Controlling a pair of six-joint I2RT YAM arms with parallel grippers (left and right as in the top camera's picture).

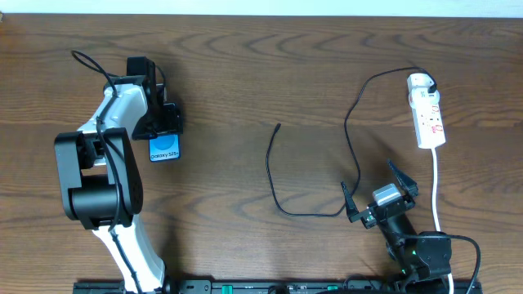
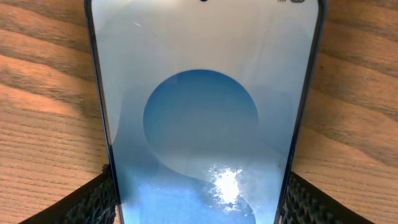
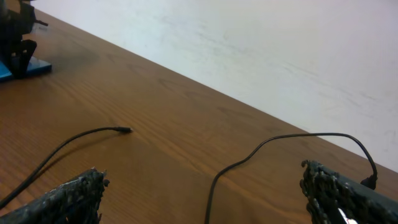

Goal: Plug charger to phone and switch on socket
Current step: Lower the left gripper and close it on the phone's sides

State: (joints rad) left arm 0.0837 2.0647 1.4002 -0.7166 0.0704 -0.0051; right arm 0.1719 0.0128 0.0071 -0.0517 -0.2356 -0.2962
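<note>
The phone [image 1: 164, 149] lies flat at the left of the table, its light blue screen with a round shape filling the left wrist view [image 2: 202, 93]. My left gripper [image 1: 157, 122] sits over its far end with a finger pressed on each long edge [image 2: 199, 193]. The charger [image 1: 270, 163], a thin black cable, runs from the white adapter on the socket [image 1: 429, 118] in a loop to a free plug tip [image 1: 279, 126], also seen in the right wrist view [image 3: 127, 130]. My right gripper [image 1: 368, 175] is open and empty, with a stretch of cable [image 3: 214, 186] between its fingers [image 3: 202, 180].
The socket's thick white cord [image 1: 435, 188] runs down the right side toward the front edge, just right of my right arm. A pale wall [image 3: 280, 50] rises behind the table's far edge. The phone and left gripper show small in the right wrist view [image 3: 15, 65].
</note>
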